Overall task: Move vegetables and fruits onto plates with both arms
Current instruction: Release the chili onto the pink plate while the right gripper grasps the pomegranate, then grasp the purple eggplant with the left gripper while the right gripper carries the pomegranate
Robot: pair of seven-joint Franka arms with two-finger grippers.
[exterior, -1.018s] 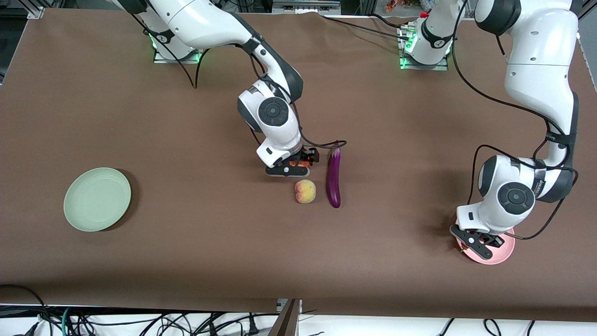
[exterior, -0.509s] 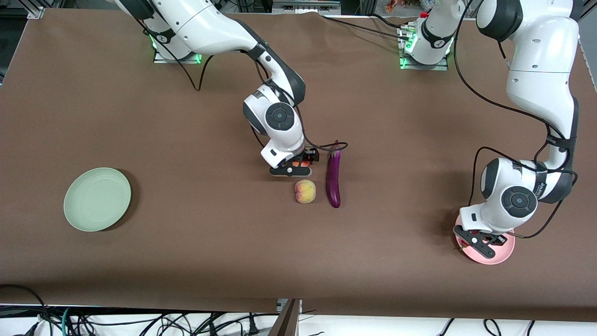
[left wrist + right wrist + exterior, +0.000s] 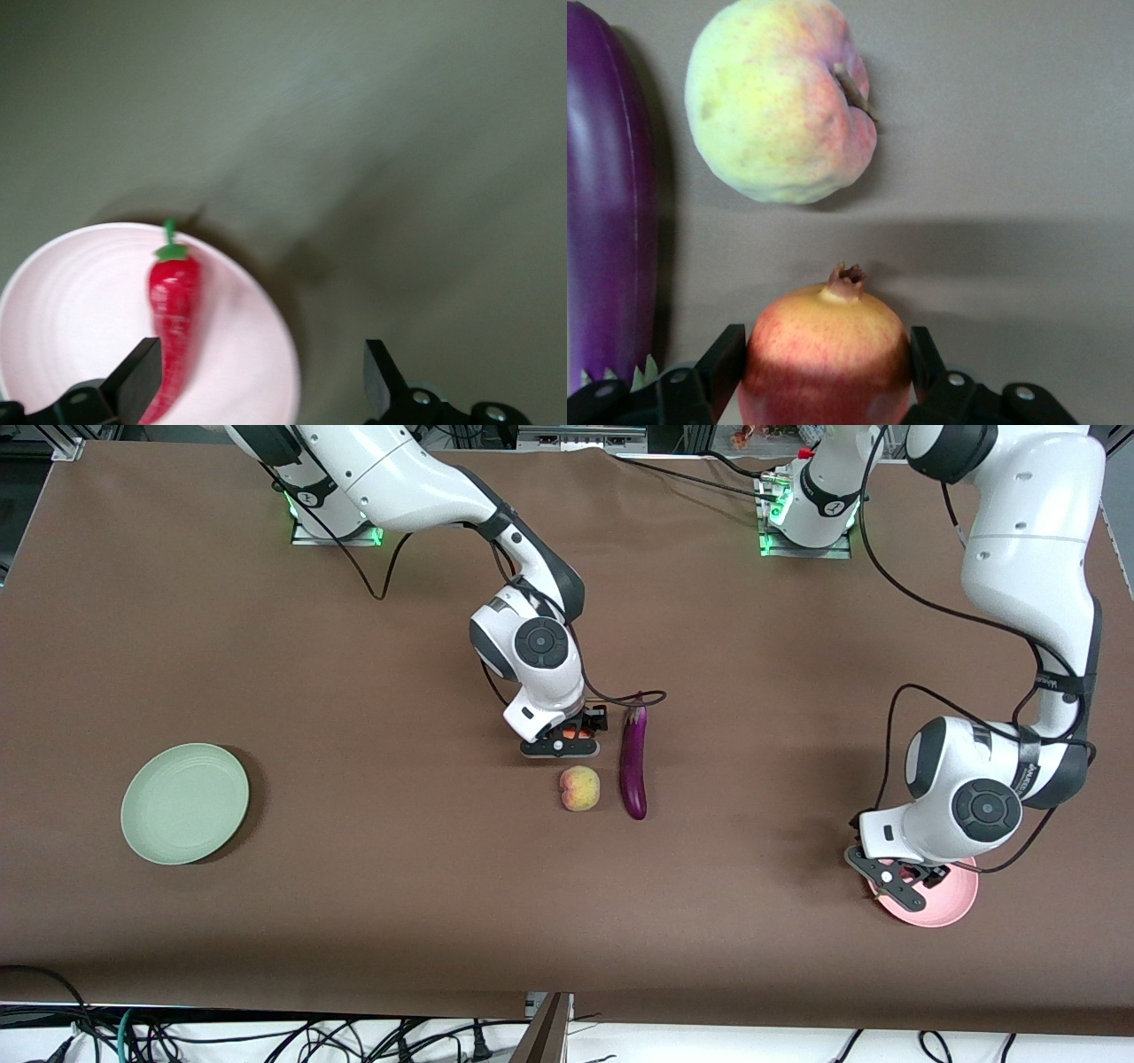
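Chili delivered, red fruit being gripped

Nearest, our left gripper (image 3: 257, 390) hangs spread above the pink plate (image 3: 80, 266) — chili pepper (image 3: 174, 310) lies there; our right gripper (image 3: 828, 372) clamps the red fruit (image 3: 828, 354) beside peach (image 3: 780, 97) and eggplant (image 3: 607, 204), destined for the green plate (image 3: 184, 803).

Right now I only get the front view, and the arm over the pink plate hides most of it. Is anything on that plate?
Observer: Yes. The left wrist view shows a red chili pepper with a green stem lying on the pink plate.
Operator: Is the arm gripping it?
Observer: No. The left end effector hangs over the plate with its jaws wide open and nothing clamped between them.
Operator: And the other arm, near the peach?
Observer: The right end effector has a finger pressed against each side of a red fruit with a yellow blush. It sits beside the peach and the eggplant.
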